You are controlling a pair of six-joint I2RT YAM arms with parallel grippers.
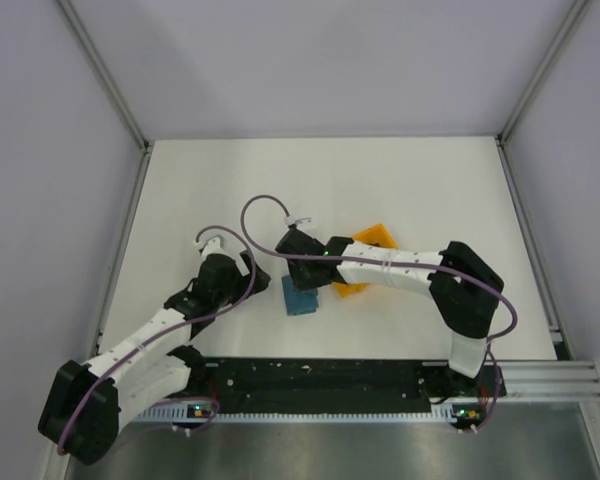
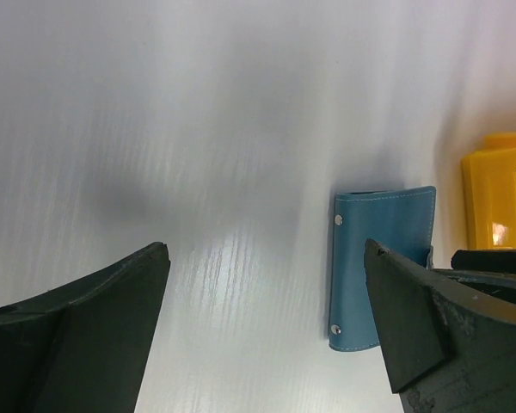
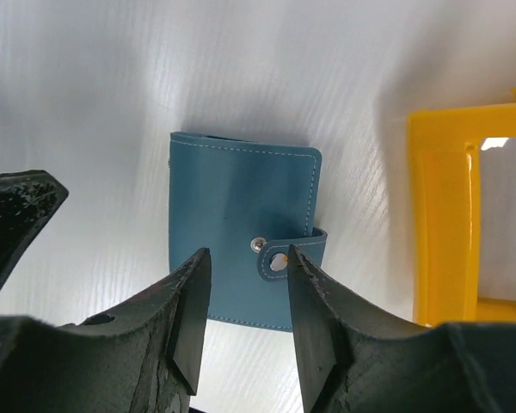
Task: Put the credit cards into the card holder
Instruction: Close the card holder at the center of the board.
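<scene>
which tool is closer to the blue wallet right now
Right. The right tool is directly over the wallet, its fingers either side of the snap strap. The left tool is off to the wallet's left, open wide.

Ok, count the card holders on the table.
1: the card holder lies closed on the table beside the orange rack, under the right gripper. The right arm could hide another.

card holder [image 1: 302, 300] on table [image 1: 230, 190], rack [image 1: 378, 238] beside
</scene>
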